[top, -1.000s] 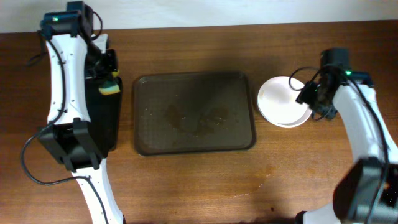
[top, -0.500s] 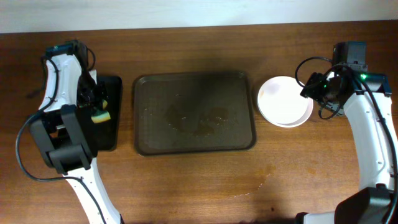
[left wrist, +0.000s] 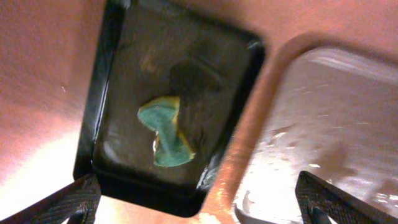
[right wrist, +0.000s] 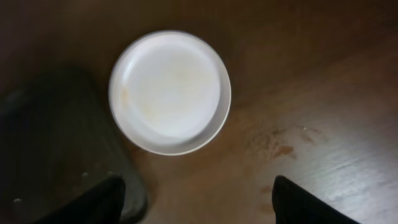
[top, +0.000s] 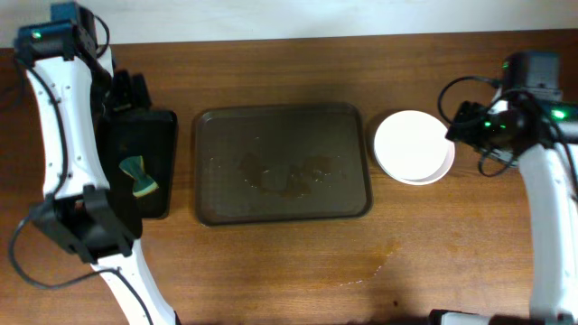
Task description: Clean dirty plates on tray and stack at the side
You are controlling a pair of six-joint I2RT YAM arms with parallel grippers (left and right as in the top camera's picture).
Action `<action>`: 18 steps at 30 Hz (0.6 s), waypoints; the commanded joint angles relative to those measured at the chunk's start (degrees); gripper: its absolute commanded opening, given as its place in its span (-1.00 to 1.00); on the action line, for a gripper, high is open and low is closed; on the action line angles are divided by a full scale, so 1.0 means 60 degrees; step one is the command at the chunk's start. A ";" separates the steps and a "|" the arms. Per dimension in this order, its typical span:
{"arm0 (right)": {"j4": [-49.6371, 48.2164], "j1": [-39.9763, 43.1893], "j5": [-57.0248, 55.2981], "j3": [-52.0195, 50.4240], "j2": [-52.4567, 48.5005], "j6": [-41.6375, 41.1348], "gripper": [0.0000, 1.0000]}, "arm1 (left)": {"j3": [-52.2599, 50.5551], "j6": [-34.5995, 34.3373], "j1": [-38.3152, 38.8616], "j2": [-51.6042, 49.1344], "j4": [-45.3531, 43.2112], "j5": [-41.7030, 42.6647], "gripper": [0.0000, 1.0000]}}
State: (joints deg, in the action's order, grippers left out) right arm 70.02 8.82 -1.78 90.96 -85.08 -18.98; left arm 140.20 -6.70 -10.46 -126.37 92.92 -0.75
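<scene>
The white plates (top: 414, 146) lie stacked on the table just right of the dark brown tray (top: 209, 209). No plate lies on the tray; its surface shows wet smears. In the right wrist view the top plate (right wrist: 169, 92) has a faint brownish tint, and the tray's corner (right wrist: 56, 143) is at the left. My right gripper (top: 462, 126) (right wrist: 202, 202) hovers open to the right of the stack, holding nothing. At the far left my left gripper (top: 126, 93) (left wrist: 199, 198) is open above the far end of a small black tray.
The narrow black tray (top: 161, 126) (left wrist: 109, 81) sits left of the brown tray with a green and yellow sponge (top: 140, 178) (left wrist: 165, 132) lying in it. A wet streak (top: 379, 262) marks the wood in front of the brown tray.
My left gripper opened and dropped the sponge into the black tray, then pulled away a little to the left. My right gripper drew away to the right of the plate stack.
</scene>
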 commanded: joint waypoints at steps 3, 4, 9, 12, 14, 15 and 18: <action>0.2331 -0.0047 0.0197 0.1439 0.1632 0.0503 0.51 | 0.0499 -0.0018 0.0790 0.0903 0.0106 0.0554 0.98; 0.2616 -0.0047 0.0248 0.1450 0.1971 0.0627 0.52 | 0.0499 -0.0018 0.0805 0.0900 0.0106 0.0554 0.98; 0.3585 -0.0047 0.2339 0.1450 0.3559 0.0590 0.97 | 0.0499 -0.0018 0.0798 0.0903 0.0106 0.0554 0.98; 0.3625 -0.0047 0.2255 0.1450 0.3621 0.0707 0.97 | 0.0499 -0.0018 0.0794 0.0903 0.0106 0.0554 0.98; 0.3880 -0.0047 0.2189 0.1443 0.3621 0.1435 0.97 | 0.0499 -0.0018 0.0798 0.0903 0.0102 0.0554 0.98; 0.3887 -0.0051 0.2193 0.1410 0.3621 0.1694 0.97 | 0.0499 -0.0018 0.0798 0.0903 0.0106 0.0554 0.98; 0.2506 -0.0215 0.2288 0.0659 0.3909 0.2656 0.97 | 0.0499 -0.0018 0.0798 0.0903 0.0106 0.0554 0.98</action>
State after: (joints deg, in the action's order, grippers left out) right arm 90.76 8.58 10.68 98.50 -63.31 -9.41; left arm 143.11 -6.70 -5.37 -120.75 93.54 1.96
